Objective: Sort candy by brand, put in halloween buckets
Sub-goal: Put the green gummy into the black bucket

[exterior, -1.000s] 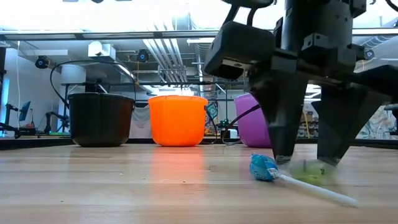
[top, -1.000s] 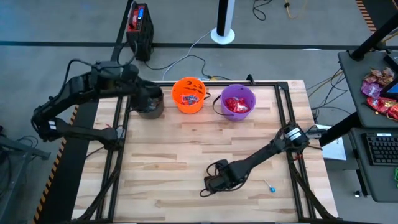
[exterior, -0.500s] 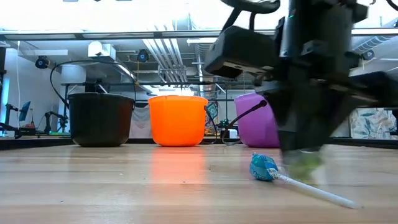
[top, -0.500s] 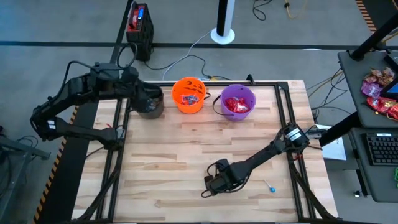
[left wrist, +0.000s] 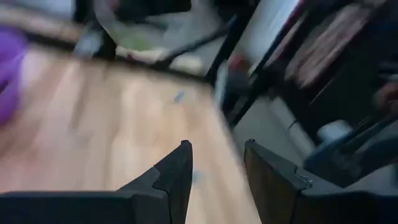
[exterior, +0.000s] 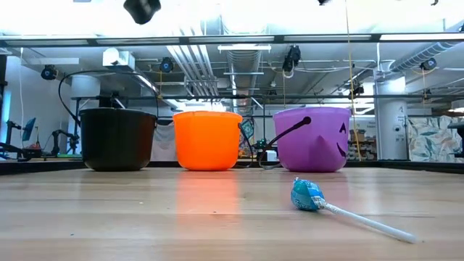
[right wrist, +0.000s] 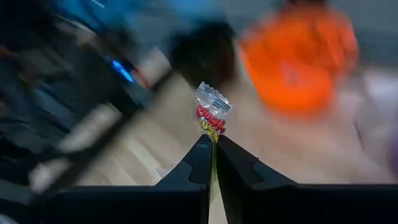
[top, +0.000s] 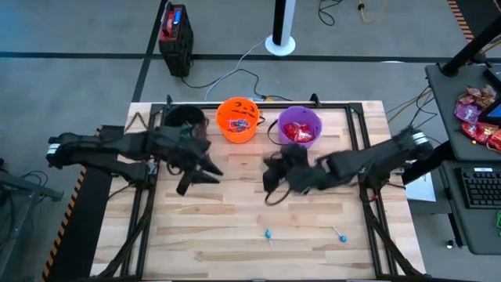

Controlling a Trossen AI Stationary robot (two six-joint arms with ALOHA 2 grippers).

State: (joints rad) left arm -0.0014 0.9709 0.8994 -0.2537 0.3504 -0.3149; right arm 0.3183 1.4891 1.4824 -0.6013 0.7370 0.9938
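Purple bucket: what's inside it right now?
From above, the purple bucket holds red wrapped candy. How deep the pile goes, and anything beneath the top pieces, is covered. The right arm's wrist overlaps its near rim, hiding that edge. The low view shows only the outside wall.

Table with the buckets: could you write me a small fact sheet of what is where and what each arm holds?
black bucket: beside the orange one
orange bucket: middle, candy inside
purple bucket: red packets inside
loose candy: two lollipops on the table's front part
right end effector: shut on a small red and yellow candy packet, near the purple bucket
left end effector: open, empty, above the table near the black bucket
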